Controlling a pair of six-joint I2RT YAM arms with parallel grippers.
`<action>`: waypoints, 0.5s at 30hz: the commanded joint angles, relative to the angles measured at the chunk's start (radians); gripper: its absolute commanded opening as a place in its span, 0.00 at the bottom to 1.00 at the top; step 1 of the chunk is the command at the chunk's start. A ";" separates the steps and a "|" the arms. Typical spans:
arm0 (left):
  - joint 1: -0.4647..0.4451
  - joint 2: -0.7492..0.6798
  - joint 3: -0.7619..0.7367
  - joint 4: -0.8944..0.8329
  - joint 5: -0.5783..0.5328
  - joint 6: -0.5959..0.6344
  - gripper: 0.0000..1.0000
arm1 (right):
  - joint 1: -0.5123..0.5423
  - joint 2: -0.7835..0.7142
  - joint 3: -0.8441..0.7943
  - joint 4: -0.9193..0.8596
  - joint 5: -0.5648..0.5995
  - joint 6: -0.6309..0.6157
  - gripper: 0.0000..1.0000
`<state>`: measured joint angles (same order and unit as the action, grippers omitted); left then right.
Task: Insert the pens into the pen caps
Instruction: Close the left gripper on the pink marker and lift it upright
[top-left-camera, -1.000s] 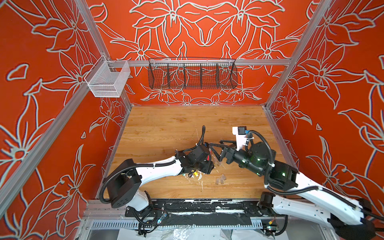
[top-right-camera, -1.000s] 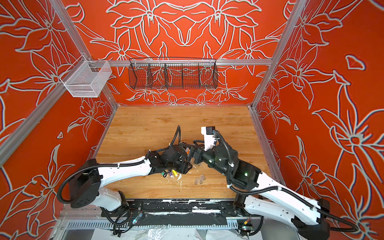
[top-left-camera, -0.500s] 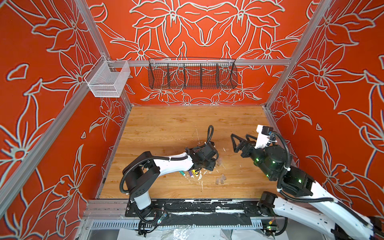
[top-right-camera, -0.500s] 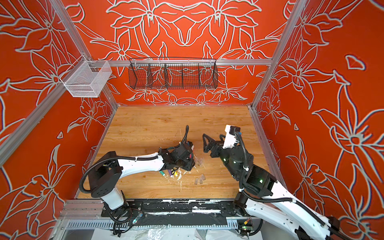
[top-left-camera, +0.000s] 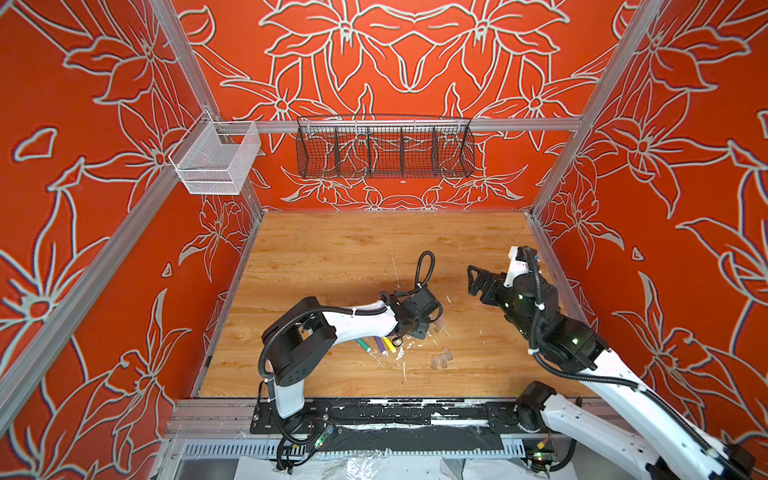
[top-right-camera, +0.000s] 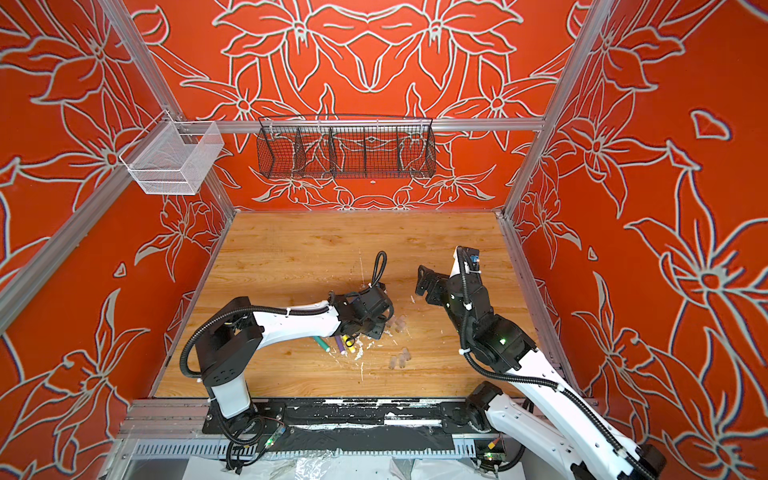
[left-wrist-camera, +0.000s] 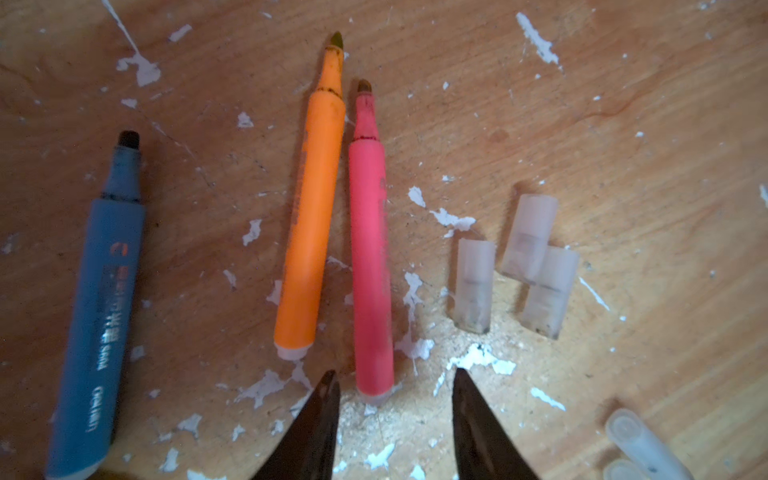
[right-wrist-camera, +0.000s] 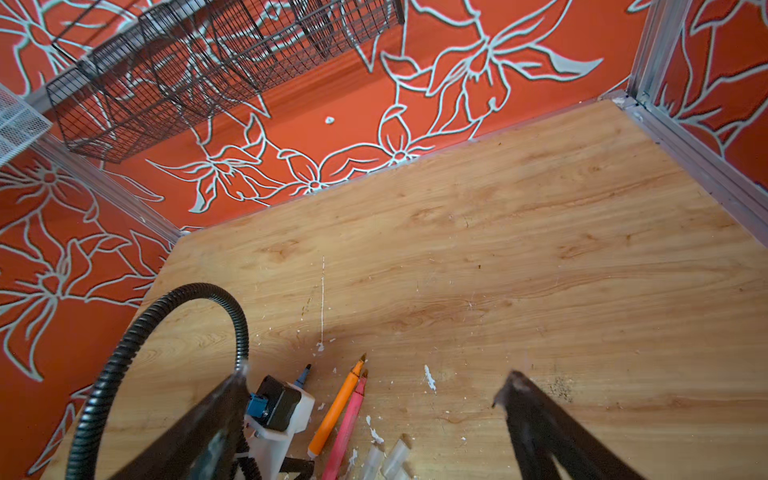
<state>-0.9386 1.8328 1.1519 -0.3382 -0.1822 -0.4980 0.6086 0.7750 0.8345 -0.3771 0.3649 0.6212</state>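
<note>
While the right gripper (right-wrist-camera: 376, 372) gapes wide, the left gripper (left-wrist-camera: 392, 372) hangs narrowly open over the pink pen (left-wrist-camera: 370, 266), pen caps (left-wrist-camera: 473, 286) beside it.

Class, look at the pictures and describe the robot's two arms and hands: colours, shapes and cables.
The left arm and right arm have white shells between bulky black joints, with black ribbed cable conduit running along them. The left hand and right hand have dark, tapering, pointed fingers. Small green lights glow on the right arm.
</note>
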 joint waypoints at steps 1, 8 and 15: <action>0.009 0.040 0.037 -0.047 -0.022 -0.001 0.40 | -0.029 0.009 -0.027 -0.003 -0.043 0.051 0.97; 0.035 0.108 0.077 -0.078 -0.031 -0.006 0.36 | -0.058 0.013 -0.059 0.016 -0.078 0.066 0.97; 0.052 0.140 0.077 -0.075 -0.024 -0.008 0.33 | -0.070 0.007 -0.082 0.024 -0.089 0.069 0.97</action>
<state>-0.8959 1.9347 1.2304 -0.3725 -0.1993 -0.4957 0.5457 0.7898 0.7704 -0.3668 0.2890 0.6666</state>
